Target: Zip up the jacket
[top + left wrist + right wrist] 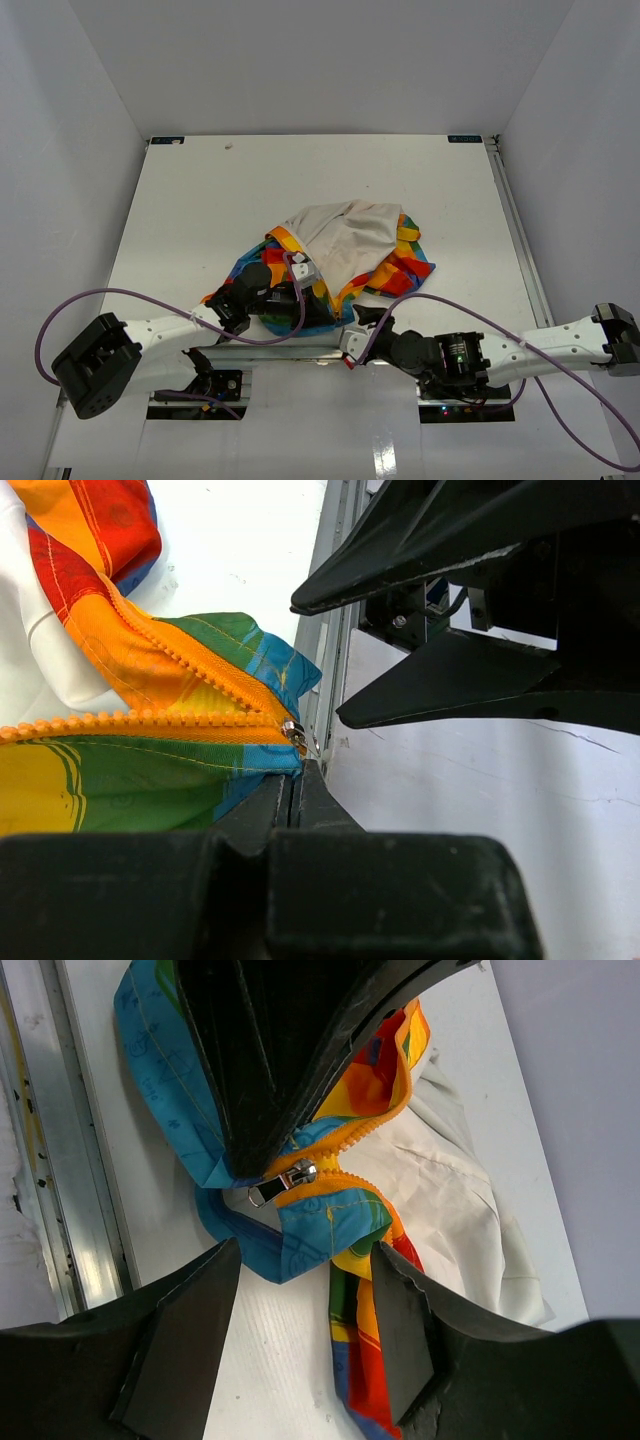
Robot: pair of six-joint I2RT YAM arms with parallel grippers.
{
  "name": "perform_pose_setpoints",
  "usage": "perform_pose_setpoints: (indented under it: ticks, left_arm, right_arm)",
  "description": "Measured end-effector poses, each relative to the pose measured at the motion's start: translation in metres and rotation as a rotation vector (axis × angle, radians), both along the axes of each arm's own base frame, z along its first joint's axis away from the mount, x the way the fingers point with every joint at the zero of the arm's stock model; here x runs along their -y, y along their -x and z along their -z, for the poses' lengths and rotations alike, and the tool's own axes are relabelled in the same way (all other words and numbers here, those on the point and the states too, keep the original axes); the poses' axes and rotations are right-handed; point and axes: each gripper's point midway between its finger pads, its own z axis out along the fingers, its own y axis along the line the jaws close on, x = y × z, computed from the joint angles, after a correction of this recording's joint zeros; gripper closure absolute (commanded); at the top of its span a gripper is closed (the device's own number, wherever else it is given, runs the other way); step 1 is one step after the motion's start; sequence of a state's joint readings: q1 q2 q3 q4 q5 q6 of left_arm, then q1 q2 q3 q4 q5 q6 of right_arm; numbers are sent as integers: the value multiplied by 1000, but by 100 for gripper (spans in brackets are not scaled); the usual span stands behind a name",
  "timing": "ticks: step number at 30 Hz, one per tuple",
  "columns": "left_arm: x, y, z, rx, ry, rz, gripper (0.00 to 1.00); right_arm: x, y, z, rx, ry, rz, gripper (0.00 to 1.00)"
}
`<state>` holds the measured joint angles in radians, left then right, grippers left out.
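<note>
The jacket [350, 250] lies crumpled on the worktop [250, 180], zipped only at the hem. The left gripper [295, 777] has its jaws clenched on the hem. The right gripper [305, 1250] has its jaws released, just short of the slider [285, 1180]. Nearly all zipping remains.

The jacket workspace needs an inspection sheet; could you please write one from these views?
Surface: white table, metal rail along its near edge.
Job's things: jacket crumpled, cream lining up; zipper slider at the bottom of the parted teeth.
Clutter: nothing seen.
Hands: left hand shut on the jacket hem by the slider; right hand open, just short of the slider.
Cables: purple cables loop off both arms.
Surroundings: white walls.
</note>
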<state>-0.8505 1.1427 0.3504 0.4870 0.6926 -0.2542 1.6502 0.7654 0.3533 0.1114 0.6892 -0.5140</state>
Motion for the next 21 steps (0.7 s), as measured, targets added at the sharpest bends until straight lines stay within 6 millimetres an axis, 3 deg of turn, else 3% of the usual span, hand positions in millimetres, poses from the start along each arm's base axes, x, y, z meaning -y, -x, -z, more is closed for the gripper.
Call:
perform_pose_setpoints:
  ticks: [14,21]
  left_arm:
    - [0,2,-2,-7,8,8,100]
    - [1,3,-3,-12,13,15,100]
  right_arm:
    - [-16,-1,-6,97,-26,-28,41]
    - [-20,1,9,99,30,-39,42]
